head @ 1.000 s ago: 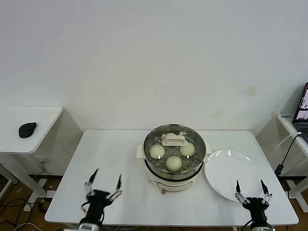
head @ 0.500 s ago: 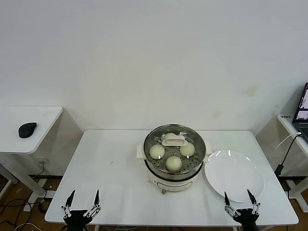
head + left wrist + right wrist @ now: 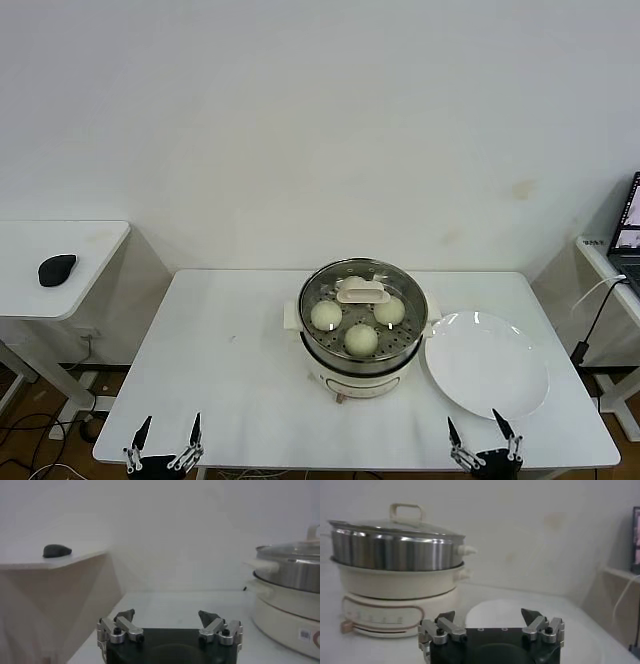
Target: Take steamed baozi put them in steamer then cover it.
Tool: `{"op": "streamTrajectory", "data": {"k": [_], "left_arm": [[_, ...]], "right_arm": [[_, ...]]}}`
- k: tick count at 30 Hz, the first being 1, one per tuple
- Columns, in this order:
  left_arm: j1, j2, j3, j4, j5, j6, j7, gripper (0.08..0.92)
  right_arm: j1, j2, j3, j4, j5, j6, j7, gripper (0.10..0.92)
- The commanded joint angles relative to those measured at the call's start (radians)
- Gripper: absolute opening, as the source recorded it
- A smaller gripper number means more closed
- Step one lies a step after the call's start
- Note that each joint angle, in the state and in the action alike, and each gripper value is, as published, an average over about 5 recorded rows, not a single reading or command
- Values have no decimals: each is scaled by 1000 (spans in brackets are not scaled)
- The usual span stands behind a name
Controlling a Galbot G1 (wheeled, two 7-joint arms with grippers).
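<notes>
Steamer (image 3: 363, 330) at the middle of a white table (image 3: 240, 380), ahead of both grippers and between them. It is a shiny steel pot on a cream-white base, and its clear glass cover (image 3: 363, 300) sits level on the rim, bar handle on top. Through the glass three cream-white baozi (image 3: 361, 340) are plain to see on the perforated tray; a fourth may lie behind the handle, but that cannot be told for sure.

The left gripper (image 3: 163, 445) hangs low at the near edge of the table, its jaws spread wide and holding nothing. The steamer stands ahead of it and off to its right, well apart. The right gripper (image 3: 483, 441) is low at the same edge, also wide open and empty. Just ahead of it lies a bare white plate (image 3: 487, 363), which sits beside the steamer on its right.

A side table (image 3: 60, 265) with a dark computer mouse (image 3: 57, 268) stands off beyond the left gripper.

The task looks finished: buns inside, lid on. What might go wrong now is small. If either arm swings inward, an open finger could catch the plate's rim or a steamer handle and jolt the lid askew. From the right wrist view the lid looks properly seated.
</notes>
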Motion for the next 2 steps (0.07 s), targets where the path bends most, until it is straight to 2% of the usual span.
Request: {"op": "streamTrajectory", "data": {"k": [1, 2], "left_arm": [[16, 5, -19, 14, -20, -3, 19, 823], [16, 6, -20, 14, -20, -3, 20, 823]], "right_arm": [[-19, 0, -13, 19, -14, -23, -7, 823], [-18, 0, -13, 20, -15, -24, -5, 823]]}}
